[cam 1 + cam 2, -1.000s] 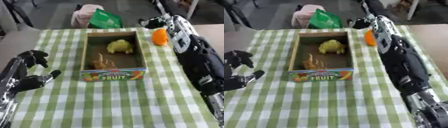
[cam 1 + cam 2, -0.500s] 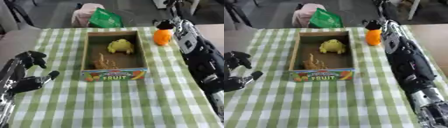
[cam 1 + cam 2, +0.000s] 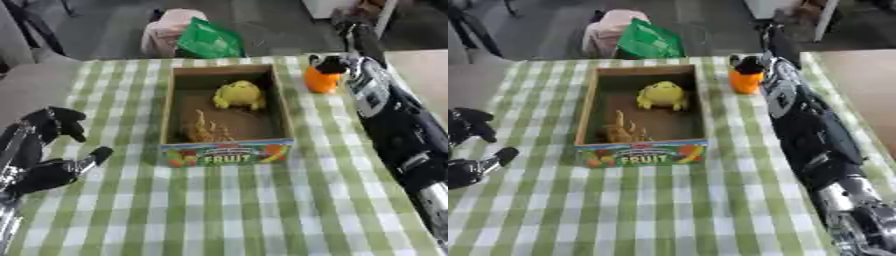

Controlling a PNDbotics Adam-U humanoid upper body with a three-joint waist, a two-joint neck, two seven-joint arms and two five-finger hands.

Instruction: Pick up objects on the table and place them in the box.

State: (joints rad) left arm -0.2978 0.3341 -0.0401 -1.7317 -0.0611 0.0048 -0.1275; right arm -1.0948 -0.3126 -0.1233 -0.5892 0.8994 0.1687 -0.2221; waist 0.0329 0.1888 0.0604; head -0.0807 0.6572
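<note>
The small orange rounded object [image 3: 321, 81] stands just outside the far right wall of the open cardboard box with a printed fruit label [image 3: 226, 153], on the green-and-white checked surface [image 3: 262, 210]. The right robot hand [image 3: 332, 65] sits on its top, fingers apparently curled over it, though the exact hold is hard to make out. With so little of the object enclosed, it could slip or tip on lifting, or catch the box wall in crossing. Inside the box lie a yellow rounded toy [image 3: 238, 95] and a tan ridged piece [image 3: 208, 131]. The left robot hand [image 3: 52, 160] rests spread near the lower left.
</note>
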